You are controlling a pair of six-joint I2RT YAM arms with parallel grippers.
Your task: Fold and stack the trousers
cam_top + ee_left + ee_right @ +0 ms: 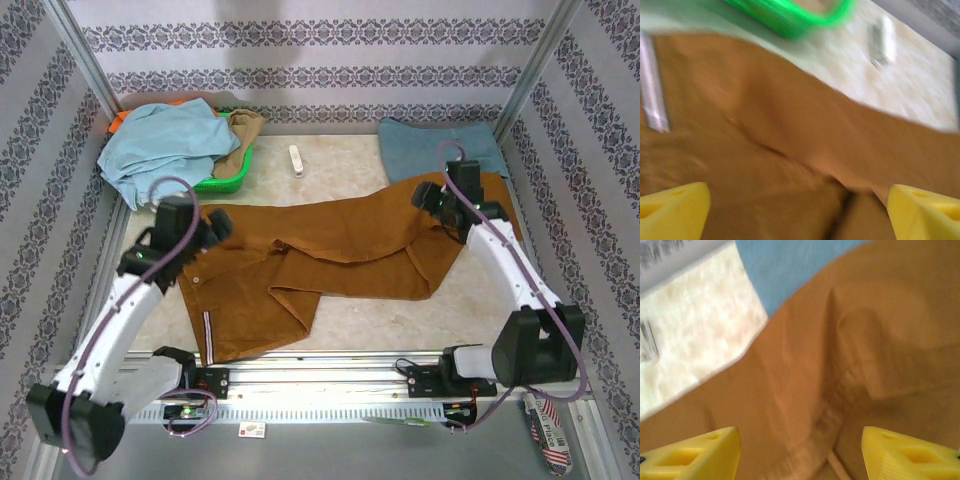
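Top external: trousers [330, 245] spread on table [350, 170], under both hands. Left hand wide open, right hand part open, both empty. We judge fold not yet begun; next we lower, pinch cloth edges.

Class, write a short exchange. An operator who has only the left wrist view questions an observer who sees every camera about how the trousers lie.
Operator: Where is the waist of the trousers?
Observer: At the near left of the table, with the white striped waistband lining showing.
Operator: And the right gripper?
Observer: Part open, over the leg ends, next to a blue cloth.
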